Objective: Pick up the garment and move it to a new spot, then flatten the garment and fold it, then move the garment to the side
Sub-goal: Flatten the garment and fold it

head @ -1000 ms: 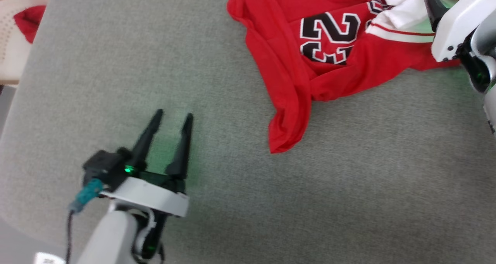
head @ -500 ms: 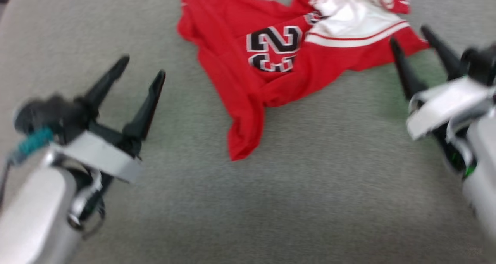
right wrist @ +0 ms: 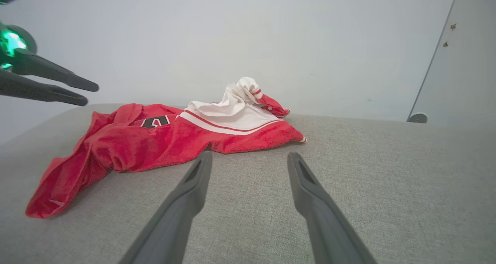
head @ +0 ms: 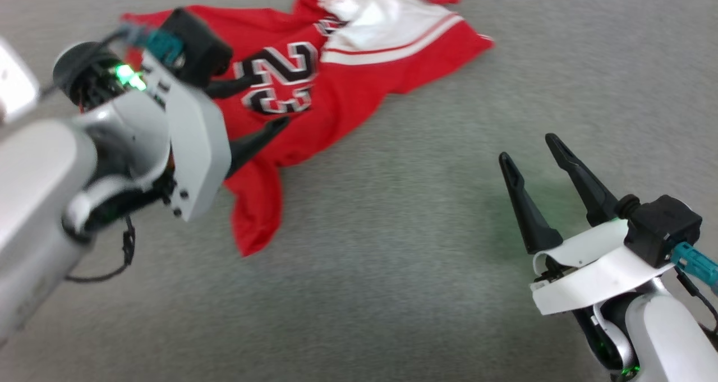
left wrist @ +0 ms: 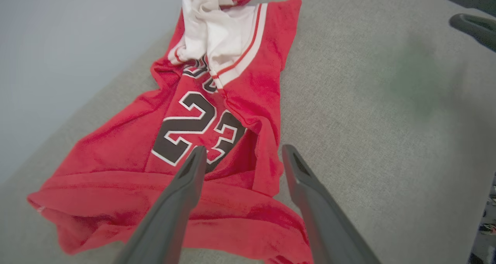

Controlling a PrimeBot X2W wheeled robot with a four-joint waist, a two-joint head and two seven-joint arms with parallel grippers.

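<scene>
left gripper (head: 271, 99) is held over the garment (head: 348, 84), with its pale forearm brought in from the left edge of the head view and its two dark fingers turned rightward across the red cloth, by the black number. its jaws are spread wide and nothing is gripped between them. in the left wrist view this gripper (left wrist: 243, 149) is seen with one finger over the lower part of the number and the other over the rumpled red fold beside it; whether the tips touch the cloth cannot be told. right gripper (head: 527, 146) is kept well apart from the garment at the lower right of the head view, fingers pointed up and slightly left, parted and empty above the bare grey surface (head: 392, 247). the garment is laid crumpled at the upper left of that view, with white lining and striped trim bunched at its far end and a narrow red flap trailed toward the robot. in the right wrist view the garment (right wrist: 155, 144) is seen close to the far edge of the surface, which is backed by a pale wall (right wrist: 232, 31). broad open grey surface (right wrist: 387, 171) is left to the garment's right and between it and the right gripper (right wrist: 250, 155).
</scene>
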